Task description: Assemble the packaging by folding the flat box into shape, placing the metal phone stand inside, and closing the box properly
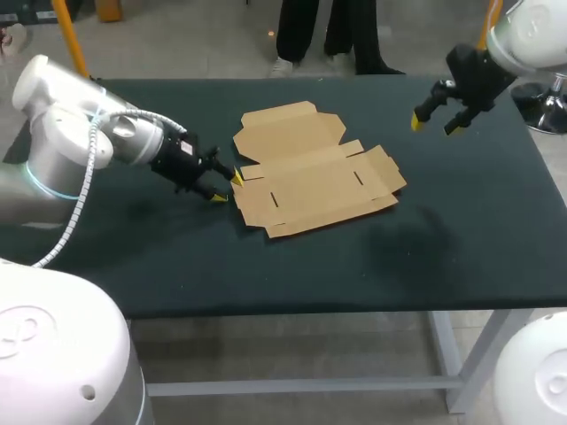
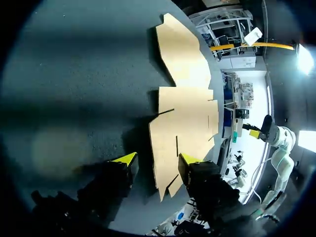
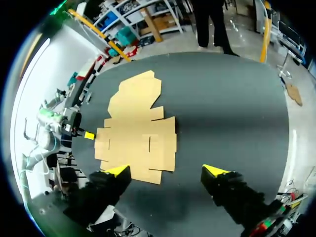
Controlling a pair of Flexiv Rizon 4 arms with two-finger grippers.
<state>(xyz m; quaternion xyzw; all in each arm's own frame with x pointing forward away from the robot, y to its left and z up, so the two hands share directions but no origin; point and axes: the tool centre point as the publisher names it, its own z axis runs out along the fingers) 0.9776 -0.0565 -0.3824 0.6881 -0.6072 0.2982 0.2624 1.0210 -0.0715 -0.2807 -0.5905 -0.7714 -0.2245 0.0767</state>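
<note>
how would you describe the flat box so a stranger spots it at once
On the dark table, near its middle, lies the flat box. The left gripper sits at its edge. Unlike that black gripper, it is tan, flat, with notched flaps.

You can't tell whether the left gripper [image 1: 227,187] touches the box [image 1: 310,173]; in its wrist view it covers one box corner.
</note>
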